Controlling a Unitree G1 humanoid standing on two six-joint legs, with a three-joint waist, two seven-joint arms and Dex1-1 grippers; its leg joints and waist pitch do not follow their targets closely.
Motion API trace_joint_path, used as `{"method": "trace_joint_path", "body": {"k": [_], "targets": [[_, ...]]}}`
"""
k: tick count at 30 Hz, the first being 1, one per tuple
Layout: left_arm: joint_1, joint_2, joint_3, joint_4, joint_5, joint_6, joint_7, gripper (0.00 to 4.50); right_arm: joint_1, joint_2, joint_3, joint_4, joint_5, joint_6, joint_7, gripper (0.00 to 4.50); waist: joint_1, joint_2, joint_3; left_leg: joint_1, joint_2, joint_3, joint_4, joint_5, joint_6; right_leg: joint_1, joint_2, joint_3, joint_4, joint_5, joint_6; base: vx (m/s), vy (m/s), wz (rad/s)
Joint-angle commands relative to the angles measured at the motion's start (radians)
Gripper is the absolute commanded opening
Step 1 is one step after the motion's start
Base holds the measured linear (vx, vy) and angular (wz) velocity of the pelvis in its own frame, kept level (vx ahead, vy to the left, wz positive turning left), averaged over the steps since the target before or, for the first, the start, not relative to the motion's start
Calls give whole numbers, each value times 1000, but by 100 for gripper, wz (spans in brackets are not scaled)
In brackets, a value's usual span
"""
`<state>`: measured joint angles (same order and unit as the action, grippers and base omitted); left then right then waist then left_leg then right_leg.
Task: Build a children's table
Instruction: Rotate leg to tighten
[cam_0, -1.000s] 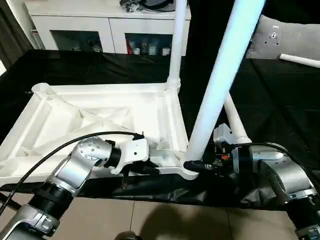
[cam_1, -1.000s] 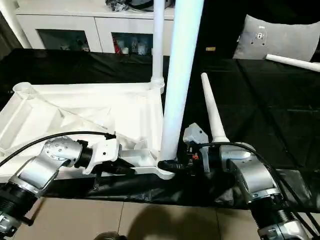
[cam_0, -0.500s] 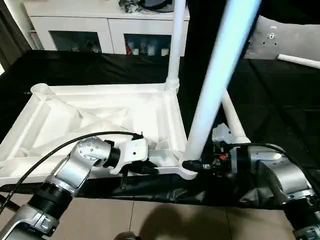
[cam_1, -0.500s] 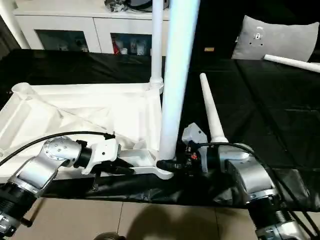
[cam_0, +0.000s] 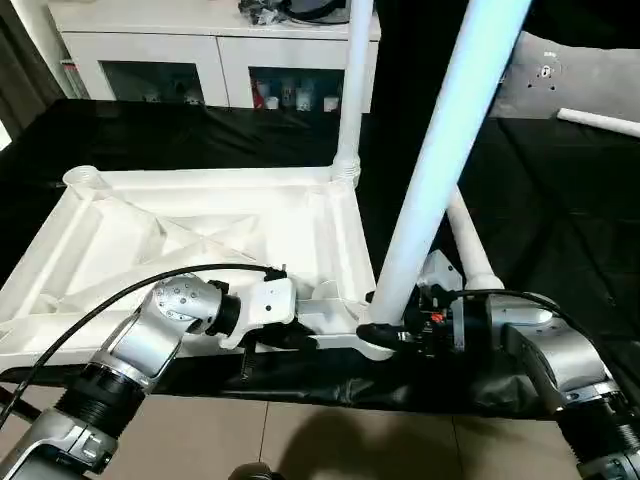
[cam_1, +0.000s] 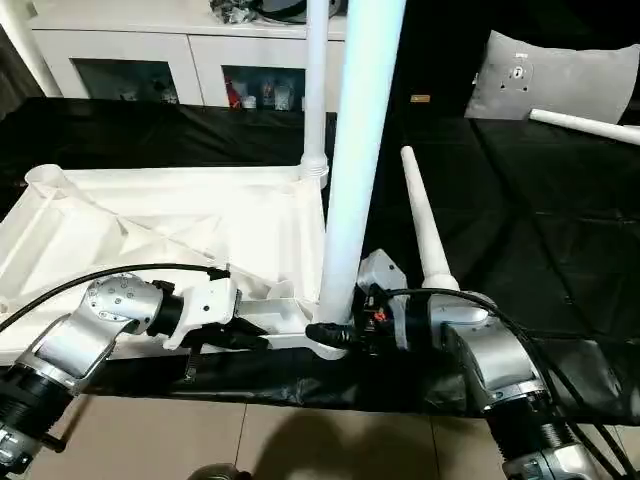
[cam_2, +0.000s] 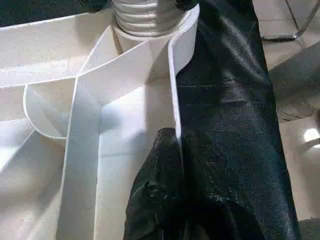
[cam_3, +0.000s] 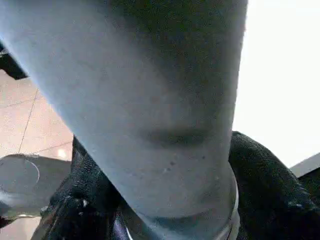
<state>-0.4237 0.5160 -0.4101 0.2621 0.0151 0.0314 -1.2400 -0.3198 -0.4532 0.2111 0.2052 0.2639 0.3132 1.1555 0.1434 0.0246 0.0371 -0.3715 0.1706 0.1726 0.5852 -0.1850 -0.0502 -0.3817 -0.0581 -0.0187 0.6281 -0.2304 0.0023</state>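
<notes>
A white plastic rectangular tabletop (cam_0: 200, 235), ribbed underside up, is seen left of centre on a black-covered work surface (cam_0: 560, 210).
Its near rim is pinched by the closed left gripper (cam_0: 290, 338); a long white tapered tube leg (cam_0: 440, 160) stands in the near-right corner socket, its base clasped between the parted fingers of the right gripper (cam_0: 385, 333); another leg (cam_0: 352, 85) stands at the far corner; a loose leg (cam_1: 422, 225) lies at right.

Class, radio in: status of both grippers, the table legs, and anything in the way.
Left gripper shut on tabletop near rim. Right gripper around near leg at its corner socket. Far leg upright; two legs lie loose on the black cover. Nothing blocking.
</notes>
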Motion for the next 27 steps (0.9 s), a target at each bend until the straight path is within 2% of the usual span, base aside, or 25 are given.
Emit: {"method": "trace_joint_path", "body": {"k": [1,12,16,17,18,19,20,21,22,23,24,25,26,27], "targets": [[22,20,-44,21,36,0,-25,0,-2,-1,19,8,-10,-1,12,271,-6,-8,-49,13,58,-17,-68,-184,23,31,-79,36,-76,-88,-217,0,0,0],[37,17,-35,11,22,17,-20,0,28,14,28,-17,-12,2,-13,268,-5,-6,-48,14,59,-18,-69,-190,19,31,-80,37,-77,-94,-214,0,0,0],[65,2,-1,-20,2,81,34,0,47,72,6,-9,-40,-3,-145,268,-10,-3,-45,14,58,-19,-74,-215,8,28,-78,37,-81,-127,-210,0,0,0],[75,-8,13,-40,4,113,71,0,40,112,-15,15,-50,7,-227,268,-12,2,-44,14,58,-20,-75,-229,2,27,-80,38,-82,-145,-208,0,0,0],[83,-14,21,-55,6,135,96,0,36,138,-29,30,-56,15,-282,268,-21,1,-40,14,57,-22,-82,-261,-16,24,-80,37,-85,-197,-204,0,0,0],[102,-45,48,-94,-8,204,156,0,24,200,-59,64,-51,45,-381,268,-32,2,-36,18,54,-24,-85,-313,-33,21,-80,39,-92,-284,-193,0,0,0],[102,-45,48,-94,-8,204,156,0,24,200,-59,64,-51,45,-381,267,-46,0,-33,15,53,-30,-90,-340,-45,24,-84,37,-95,-354,-180,0,0,0],[107,-59,54,-103,-6,223,180,0,17,219,-68,79,-49,47,-407,267,-48,3,-33,15,53,-32,-91,-352,-49,24,-84,37,-99,-389,-167,0,0,0],[121,-104,69,-131,4,273,258,0,-13,282,-94,135,-46,52,-498,267,-56,3,-33,19,57,-33,-92,-375,-57,17,-84,39,-101,-405,-158,0,0,0],[131,-160,76,-150,31,314,350,0,-54,346,-118,210,-48,43,-595,267,-70,2,-30,13,56,-37,-96,-389,-66,19,-85,37,-99,-414,-163,0,0,0],[131,-160,76,-150,31,314,351,0,-54,347,-118,211,-48,43,-596,267,-75,5,-28,13,55,-38,-97,-403,-72,15,-85,36,-100,-436,-162,0,0,0],[133,-215,78,-154,51,337,425,0,-85,388,-136,264,-48,27,-664,267,-78,-2,-32,20,54,-38,-92,-413,-72,12,-86,37,-107,-452,-150,0,0,0],[133,-219,78,-154,52,338,430,0,-87,390,-137,268,-47,26,-669,267,-85,1,-31,20,55,-38,-93,-409,-68,12,-84,39,-108,-426,-155,0,0,0],[132,-241,79,-153,59,343,459,0,-98,406,-146,287,-46,21,-694,267,-84,2,-32,20,54,-36,-93,-409,-66,12,-83,38,-109,-416,-153,0,0,0]]}}
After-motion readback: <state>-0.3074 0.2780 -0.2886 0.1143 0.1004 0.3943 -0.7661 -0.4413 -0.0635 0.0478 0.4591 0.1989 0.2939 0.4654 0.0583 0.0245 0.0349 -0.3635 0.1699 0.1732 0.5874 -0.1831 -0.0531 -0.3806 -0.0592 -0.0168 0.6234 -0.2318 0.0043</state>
